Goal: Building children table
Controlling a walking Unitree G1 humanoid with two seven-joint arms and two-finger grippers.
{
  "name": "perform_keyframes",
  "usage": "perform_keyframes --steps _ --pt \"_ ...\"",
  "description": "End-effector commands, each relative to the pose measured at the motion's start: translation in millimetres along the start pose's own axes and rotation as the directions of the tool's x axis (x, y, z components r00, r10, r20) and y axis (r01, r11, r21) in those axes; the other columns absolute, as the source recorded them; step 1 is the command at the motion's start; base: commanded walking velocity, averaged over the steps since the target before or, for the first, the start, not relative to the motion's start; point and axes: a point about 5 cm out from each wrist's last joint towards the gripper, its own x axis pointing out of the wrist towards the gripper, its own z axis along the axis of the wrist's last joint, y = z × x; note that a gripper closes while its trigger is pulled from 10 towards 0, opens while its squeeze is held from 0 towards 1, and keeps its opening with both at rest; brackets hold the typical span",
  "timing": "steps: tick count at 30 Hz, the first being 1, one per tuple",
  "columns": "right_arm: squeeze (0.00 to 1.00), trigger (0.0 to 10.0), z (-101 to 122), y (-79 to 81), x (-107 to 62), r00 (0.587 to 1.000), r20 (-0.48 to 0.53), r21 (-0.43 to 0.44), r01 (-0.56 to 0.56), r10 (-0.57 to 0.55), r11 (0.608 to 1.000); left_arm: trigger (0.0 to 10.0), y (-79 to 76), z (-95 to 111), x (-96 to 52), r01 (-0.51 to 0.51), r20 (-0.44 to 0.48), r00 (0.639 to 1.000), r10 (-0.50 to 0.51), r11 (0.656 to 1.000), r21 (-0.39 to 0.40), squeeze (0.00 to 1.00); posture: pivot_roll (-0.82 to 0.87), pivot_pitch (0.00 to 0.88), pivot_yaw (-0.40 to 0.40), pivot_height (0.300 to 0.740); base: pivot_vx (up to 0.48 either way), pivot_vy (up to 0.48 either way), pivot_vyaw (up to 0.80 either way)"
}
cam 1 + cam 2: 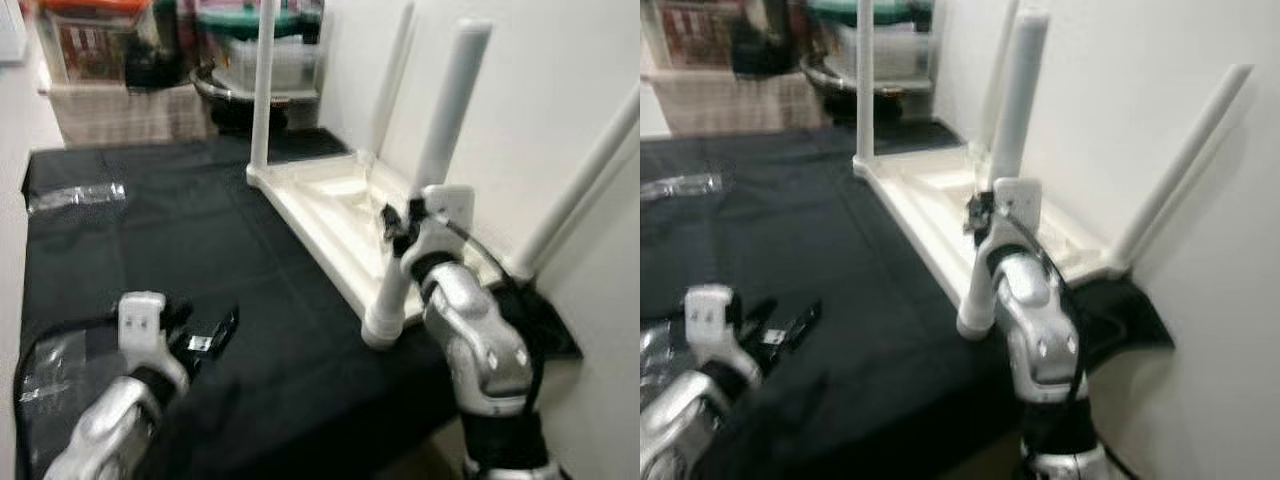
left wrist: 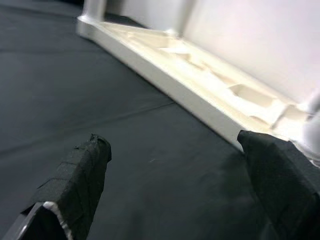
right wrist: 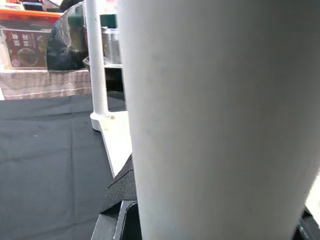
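A white children's table (image 1: 320, 215) lies upside down on a black cloth (image 1: 150, 260), against the wall, with its legs pointing up. My right gripper (image 1: 400, 228) is shut on the near table leg (image 1: 440, 130), about a third of the way up. In the right wrist view that leg (image 3: 215, 115) fills the space between the fingers (image 3: 120, 187), and a far leg (image 3: 97, 65) stands behind. My left gripper (image 1: 205, 335) hovers open low over the cloth at the front left, holding nothing. Its fingers (image 2: 75, 185) point toward the table's rim (image 2: 190, 95).
Clear plastic bags lie on the cloth at the far left (image 1: 75, 195) and near left (image 1: 45, 375). Boxes (image 1: 100, 60) and a metal bowl (image 1: 240, 95) crowd the back. A white wall (image 1: 560, 100) closes the right side. The cloth ends at the front right.
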Motion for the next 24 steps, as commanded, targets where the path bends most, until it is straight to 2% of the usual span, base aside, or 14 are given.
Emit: perform_keyframes --steps 1,10,12,24 --pt "0.0 10.0 -61.9 -1.9 -4.5 0.954 -0.3 0.034 -0.003 0.013 0.999 10.0 -0.5 -5.7 0.9 -0.006 -0.024 1.0 0.007 1.0 0.011 0.0 0.05 0.0 -0.1 0.74 0.0 0.0 0.0" --pt "0.0 10.0 -60.4 0.0 -4.0 0.955 -0.293 0.059 -0.031 0.047 0.998 10.0 -0.7 -10.5 2.8 -0.014 -0.042 0.999 0.015 0.999 0.031 0.0 0.04 0.0 -0.096 0.74 0.0 0.0 0.0" --pt "0.0 10.0 -60.3 0.4 -3.8 0.955 -0.292 0.062 -0.035 0.052 0.997 10.0 -0.6 -9.8 2.7 -0.008 -0.045 0.999 0.01 0.999 0.045 0.0 0.04 0.0 -0.097 0.74 0.0 -0.442 0.0" --pt "0.0 10.0 -52.5 3.6 -0.2 0.958 -0.253 0.099 -0.116 0.138 0.988 10.0 -0.8 -10.1 0.7 -0.018 -0.035 0.999 0.02 0.999 0.035 0.0 0.04 0.0 -0.102 0.74 0.0 0.0 0.0"
